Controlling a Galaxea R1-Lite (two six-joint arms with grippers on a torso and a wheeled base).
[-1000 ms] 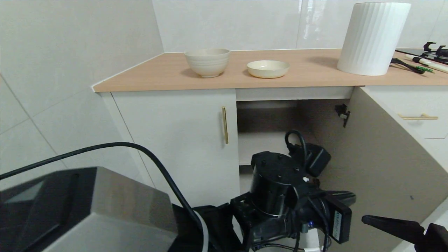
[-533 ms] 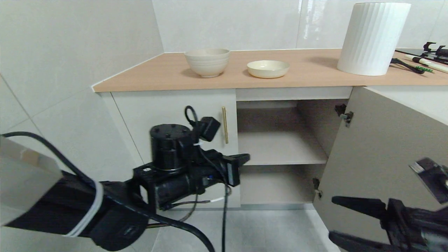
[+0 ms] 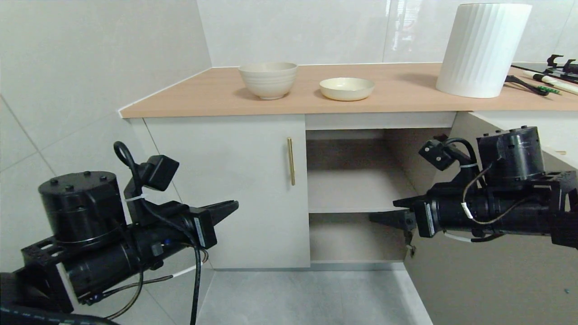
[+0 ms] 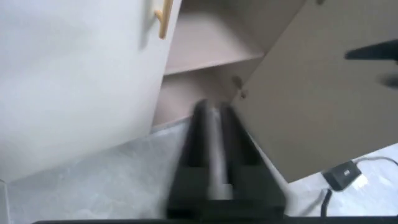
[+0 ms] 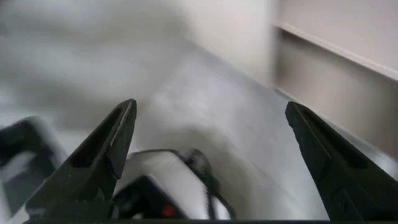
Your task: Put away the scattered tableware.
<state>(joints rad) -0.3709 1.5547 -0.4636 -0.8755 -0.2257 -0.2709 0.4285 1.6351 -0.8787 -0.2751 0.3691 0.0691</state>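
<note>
On the wooden counter [image 3: 216,97] stand a ribbed beige bowl [image 3: 268,80] and, to its right, a shallow cream dish [image 3: 347,88]. Both arms are low, well below the counter and in front of the cabinet. My left gripper [image 3: 228,208] [image 4: 213,112] is before the closed left door, fingers pressed together and holding nothing. In front of the open compartment, my right gripper [image 3: 384,211] [image 5: 210,106] points left with its fingers spread wide and nothing between them.
The cabinet's right door [image 3: 492,275] [image 4: 311,93] stands open, showing a bare shelf [image 3: 356,192]. The left door has a gold handle [image 3: 291,161]. A tall white ribbed cylinder [image 3: 483,49] and several utensils [image 3: 537,83] sit at the counter's right. Grey floor [image 3: 307,298] lies below.
My left arm has swung from in front of the open compartment over to the left door. The right arm has moved from the lower right corner of the view to the open compartment.
</note>
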